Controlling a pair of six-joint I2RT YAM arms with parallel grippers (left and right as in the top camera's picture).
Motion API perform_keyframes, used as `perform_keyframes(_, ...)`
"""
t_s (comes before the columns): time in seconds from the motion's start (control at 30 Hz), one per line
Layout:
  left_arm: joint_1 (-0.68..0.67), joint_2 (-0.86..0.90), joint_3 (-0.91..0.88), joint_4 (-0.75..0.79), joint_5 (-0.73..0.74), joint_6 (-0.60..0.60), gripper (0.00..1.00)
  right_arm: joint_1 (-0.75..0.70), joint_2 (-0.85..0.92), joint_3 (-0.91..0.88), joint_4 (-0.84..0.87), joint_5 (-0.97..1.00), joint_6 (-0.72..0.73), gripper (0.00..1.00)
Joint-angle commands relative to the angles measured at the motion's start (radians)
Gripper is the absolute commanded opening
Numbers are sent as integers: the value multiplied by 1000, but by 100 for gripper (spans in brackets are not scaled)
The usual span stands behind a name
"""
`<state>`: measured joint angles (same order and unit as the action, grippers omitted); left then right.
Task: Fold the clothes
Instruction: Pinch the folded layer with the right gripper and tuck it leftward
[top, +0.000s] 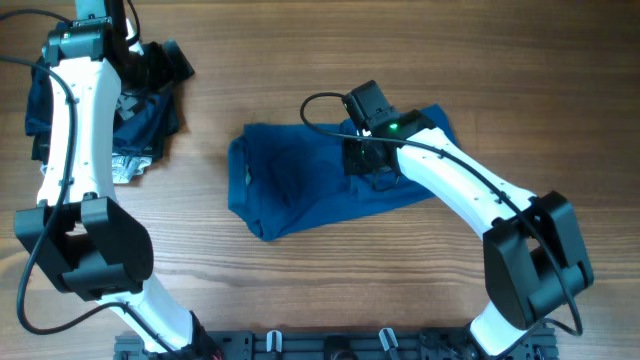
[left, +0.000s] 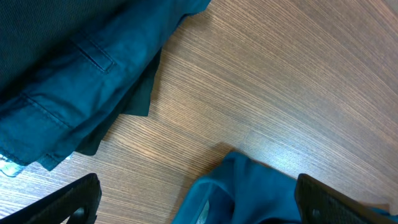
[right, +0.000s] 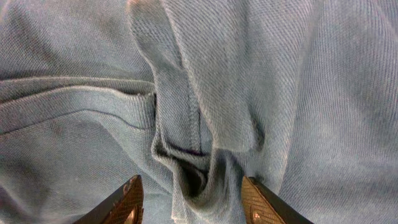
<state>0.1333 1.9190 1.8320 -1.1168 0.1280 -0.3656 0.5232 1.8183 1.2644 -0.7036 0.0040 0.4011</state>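
The medium-blue polo shirt (top: 300, 185) lies partly folded near the middle of the tabletop (top: 400, 270), well apart from the pile of dark garments (top: 150, 120) at the far left corner. My right fingers (right: 127, 200) are down on the shirt's right-hand part and parted, with a puckered ridge of knit (right: 199, 168) standing between them. They straddle it and, as far as I can see, do not clamp it. My left fingers (left: 78, 199) are spread wide over the pile's edge and grasp nothing. The risk, as I judge it, is that ridge. If I lift away at a slant, a fingertip could snag the soft knit and drag the fold crooked. If I close again, I may catch both layers and bunch the fold further. The shirt's near edge already looks uneven, so a further fold over it could set a lopsided shape. My left fingers, if lowered carelessly, could pick up the wrong garment.
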Motion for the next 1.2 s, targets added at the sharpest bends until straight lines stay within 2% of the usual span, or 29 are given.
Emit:
perform_keyframes(0.0,6,13,5,2,8,-13,100,8,40,-10,4,-4,-96,48)
perform_keyframes(0.07,6,13,5,2,8,-13,100,8,40,-9,1,-3,-140,28)
perform_keyframes(0.13,6,13,5,2,8,-13,100,8,40,-9,-6,-3,-140,20)
perform_keyframes(0.2,6,13,5,2,8,-13,100,8,38,-7,-26,-1,-156,4)
perform_keyframes(0.3,6,13,5,2,8,-13,100,8,2,-1,-104,-19,-165,4)
perform_keyframes(0.4,6,13,5,2,8,-13,100,8,-23,-1,-148,-116,-196,4)
perform_keyframes(0.53,6,13,5,2,8,-13,100,8,-23,-3,-158,-238,-203,4)
perform_keyframes(0.63,6,13,5,2,8,-13,100,8,-22,-9,-168,-238,-203,5)
perform_keyframes(0.67,6,13,5,2,8,-13,100,8,-22,-10,-170,-242,-202,13)
perform_keyframes(0.73,6,13,5,2,8,-13,100,8,-22,-10,-171,-249,-193,20)
perform_keyframes(0.8,6,13,5,2,8,-13,100,8,-22,-10,-169,-249,-195,34)
perform_keyframes(0.87,6,13,5,2,8,-13,100,7,-27,28,-174,-347,-336,42)
perform_keyframes(0.9,6,13,5,2,8,-13,100,7,-36,72,-177,-368,-345,45)
perform_keyframes(1.03,6,13,5,2,8,-13,100,8,-73,264,-158,-174,-237,46)
perform_keyframes(1.17,6,13,5,2,8,-13,100,8,-31,265,-95,-76,-175,46)
